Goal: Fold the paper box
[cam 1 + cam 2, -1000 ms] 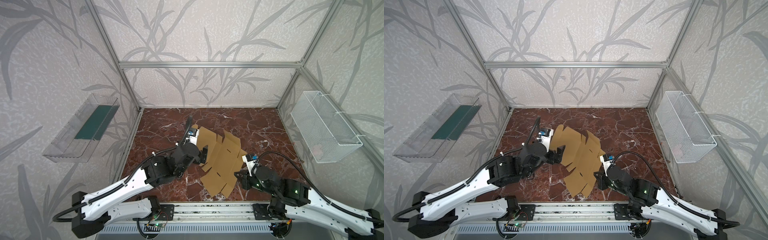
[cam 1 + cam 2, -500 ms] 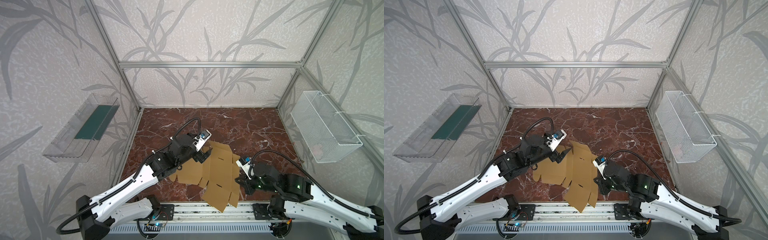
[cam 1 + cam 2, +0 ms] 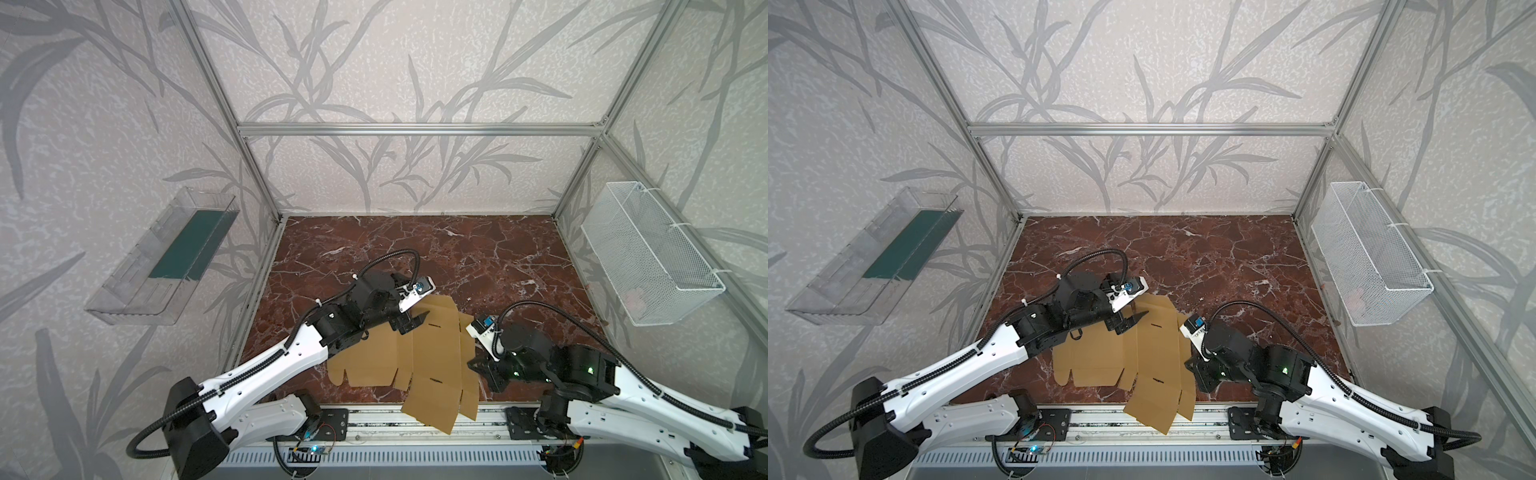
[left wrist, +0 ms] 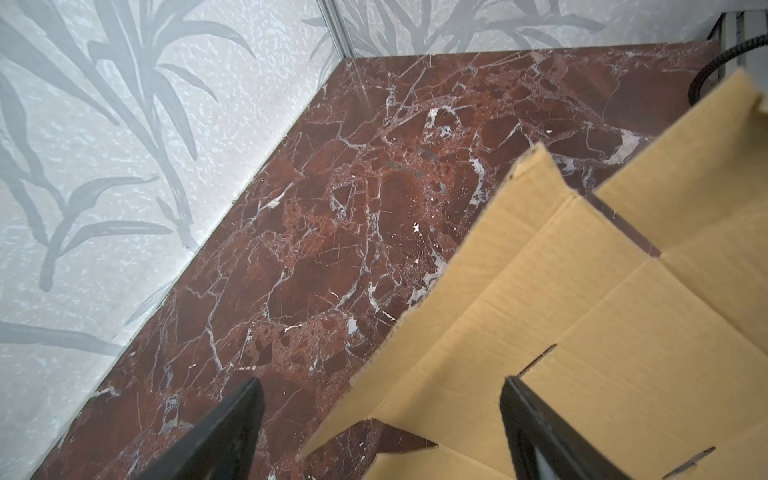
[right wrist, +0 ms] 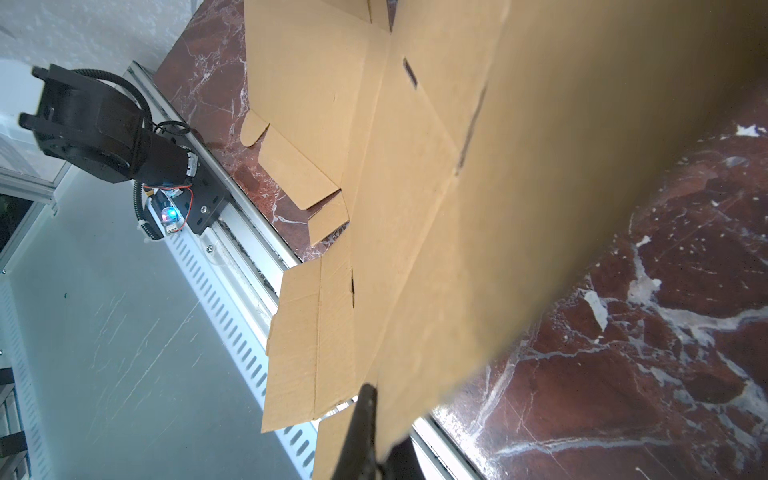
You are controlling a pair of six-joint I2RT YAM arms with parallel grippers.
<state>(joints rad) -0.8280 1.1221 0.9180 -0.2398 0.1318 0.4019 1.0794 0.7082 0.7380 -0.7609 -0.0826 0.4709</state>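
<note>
The flat tan-brown cardboard paper box [image 3: 436, 361] is being gripped at its edge by the closed right tool [image 5: 371, 395]; the left tool [image 4: 379, 386] is being held open over its far edge.

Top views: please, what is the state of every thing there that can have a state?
Plain tan cardboard paper box: unfolded sheet, near end overhanging the front rail.
Left gripper: jaws open at the sheet's far edge, gripping nothing.
Right gripper: jaws shut on the sheet's right edge.
White wire basket: hung on the right wall; contents unclear.
Clear plastic tray: hung on the left wall, dark green mat inside.
</note>
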